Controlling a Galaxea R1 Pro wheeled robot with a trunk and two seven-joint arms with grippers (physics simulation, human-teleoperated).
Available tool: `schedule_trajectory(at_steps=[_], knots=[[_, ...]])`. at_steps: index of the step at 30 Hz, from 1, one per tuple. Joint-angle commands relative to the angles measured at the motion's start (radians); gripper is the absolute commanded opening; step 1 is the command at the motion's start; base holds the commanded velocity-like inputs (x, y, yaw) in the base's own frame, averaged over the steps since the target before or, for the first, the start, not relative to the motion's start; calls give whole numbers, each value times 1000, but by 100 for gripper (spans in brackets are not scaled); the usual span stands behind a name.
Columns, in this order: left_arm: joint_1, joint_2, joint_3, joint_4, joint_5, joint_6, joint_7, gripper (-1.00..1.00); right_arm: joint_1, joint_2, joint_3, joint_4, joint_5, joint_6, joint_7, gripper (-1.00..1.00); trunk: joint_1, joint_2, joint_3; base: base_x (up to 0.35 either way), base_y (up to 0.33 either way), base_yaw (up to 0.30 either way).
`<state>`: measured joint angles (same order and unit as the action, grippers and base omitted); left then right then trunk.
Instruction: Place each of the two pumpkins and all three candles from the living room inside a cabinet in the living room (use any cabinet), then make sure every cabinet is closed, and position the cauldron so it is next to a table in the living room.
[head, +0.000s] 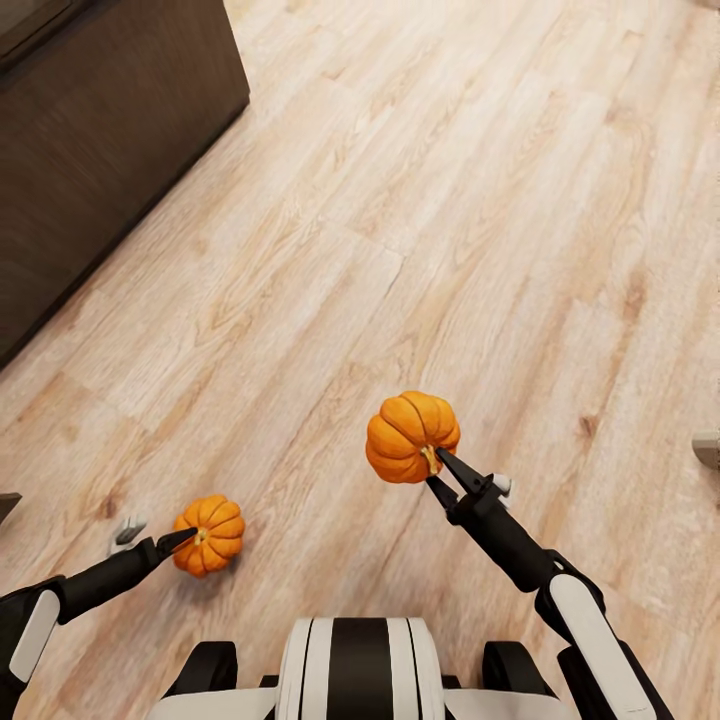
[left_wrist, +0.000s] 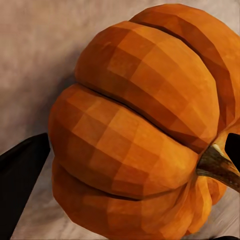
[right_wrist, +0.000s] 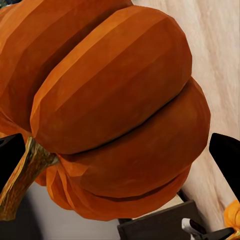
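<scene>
Both pumpkins are in the robot's grasp, by the look of it. The right jaws are closed on the stem side of the right pumpkin, which hangs clear above the plank floor just ahead of the dark tips. In the right wrist view that pumpkin bulges between the two black fingers, its stem lying against the opposite finger.

The left jaws reach the left pumpkin at its stem end. That pumpkin sits lower in the head view, and I cannot be sure whether it is lifted or resting on the floor. In the left wrist view the left pumpkin lies between the fingers, the stem close by one of them, so the jaws appear closed on it, though the contact itself is hidden.

The dark-brown cabinet stands well ahead of the left jaws, beyond bare floor.

The step in hand, as I judge it, is carrying the pair to the cabinet. Both grips sit near the stems, so each pumpkin could pivot or slip if swung; keeping the arms steady and the base slow would help. Confirm that the left pumpkin is clear of the floor before rolling, or it may drag out of the jaws. One hand must be freed to open a drawer.
</scene>
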<state>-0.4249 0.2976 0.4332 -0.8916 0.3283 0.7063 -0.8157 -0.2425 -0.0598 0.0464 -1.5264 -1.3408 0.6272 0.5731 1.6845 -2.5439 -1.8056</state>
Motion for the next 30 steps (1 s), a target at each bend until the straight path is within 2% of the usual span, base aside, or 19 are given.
schedule_trajectory(at_steps=[1,13,16,23,27,30], knots=[[0,0,1,0,-9,-7,2,-100,0,1,0,0,1,0,-1,-100,0,0,4,0,0,0],[0,3,2,-2,-9,0,-1,-100,0,5,9,10,6,1,-2,-100,-6,3,50,0,0,0],[0,6,3,-7,-9,7,-1,-100,0,-2,10,13,5,9,-2,-100,-7,4,62,0,0,0],[0,9,3,-102,-9,134,-1,-100,-4,-7,4,15,11,111,3,-100,-10,5,89,0,0,0],[0,14,6,-138,-9,159,-2,-100,13,-7,6,15,13,122,6,-100,-12,6,105,0,0,0],[0,15,7,-156,-9,171,-3,-100,27,-8,9,14,37,128,5,-100,-13,7,116,0,0,0]])
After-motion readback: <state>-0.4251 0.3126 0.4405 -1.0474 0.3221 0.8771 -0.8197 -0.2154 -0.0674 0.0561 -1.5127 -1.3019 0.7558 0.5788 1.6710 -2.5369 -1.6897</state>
